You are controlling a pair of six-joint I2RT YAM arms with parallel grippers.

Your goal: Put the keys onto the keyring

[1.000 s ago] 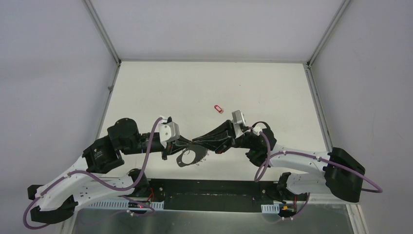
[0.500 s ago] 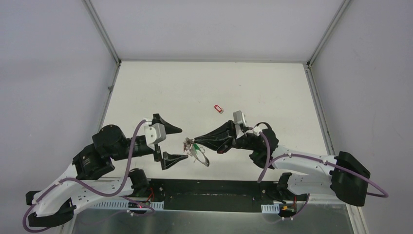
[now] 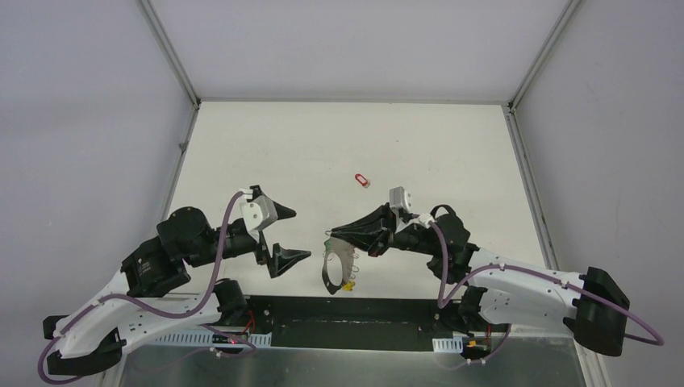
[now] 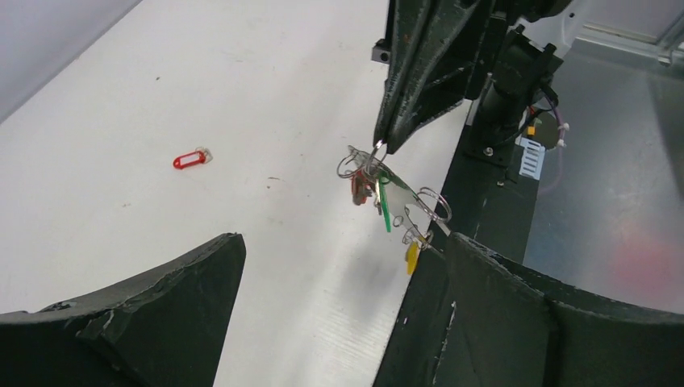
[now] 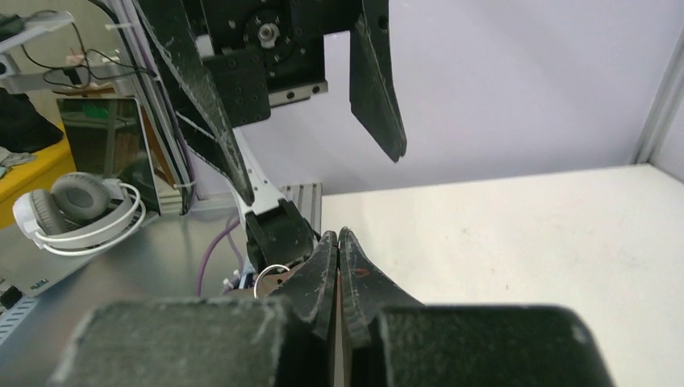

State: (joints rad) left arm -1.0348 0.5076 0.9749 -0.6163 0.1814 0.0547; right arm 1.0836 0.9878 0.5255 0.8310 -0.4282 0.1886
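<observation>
Top external view, against a second ago: the left gripper (image 3: 301, 234) then sat closed up against the right one over the hoop. It has since let go and backed off toward the left of frame, jaws now spread as wide as they go, nothing between them. The right gripper (image 3: 329, 235) stays pinched tight on the keyring (image 3: 325, 272), which now hangs from its tip alone, sagging toward the lower middle of frame above the near table edge.

Keys (image 4: 379, 193) are threaded on the hoop and dangle in a bunch. In the left wrist view a green tag (image 4: 385, 211) and a yellow tag (image 4: 412, 256) show, with a reddish one above them. One red-tagged key (image 3: 362, 179) lies loose on the white table (image 3: 323, 145), above centre of frame, same spot as before, well apart from both grippers.

Black base rail (image 3: 347, 322) runs along the bottom, purple cables (image 3: 214, 266) looping over both arms. White headphones (image 5: 81, 205) sit at the left in the right wrist view. Open gap between the two grippers.

Left arm folds back at lower left, wrist pointing right. Right arm reaches in low from lower right, wrist pointing left, fingertips level with the left gripper's gap.
</observation>
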